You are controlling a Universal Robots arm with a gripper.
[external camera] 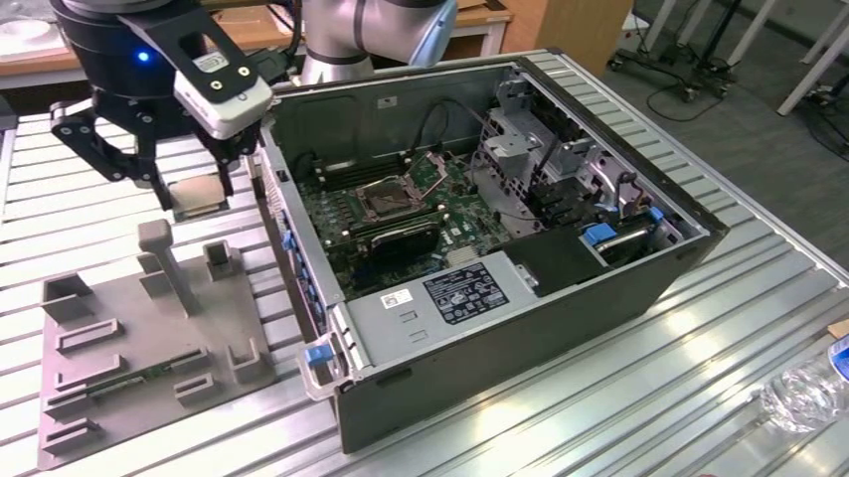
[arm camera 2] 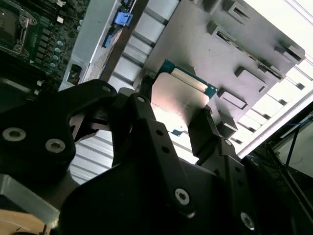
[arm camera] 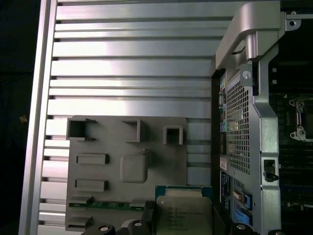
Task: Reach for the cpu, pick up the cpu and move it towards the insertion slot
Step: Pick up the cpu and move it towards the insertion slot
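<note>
Gripper: black linkage arms and bolt heads up close; the two fingers stand either side of the chip, closed against its edges.
Cpu: flat square, pale metal top with a green rim, gripped between the fingers and raised off what lies below it.
Fixture plate: grey, beyond the chip, carrying raised blocks and recessed pockets.
Table: ribbed aluminium slats under the plate.
Computer case: metal edge with a blue latch.
Motherboard: green, inside the case.
Insertion slot: shiny frame at the corner, well apart from the chip.
</note>
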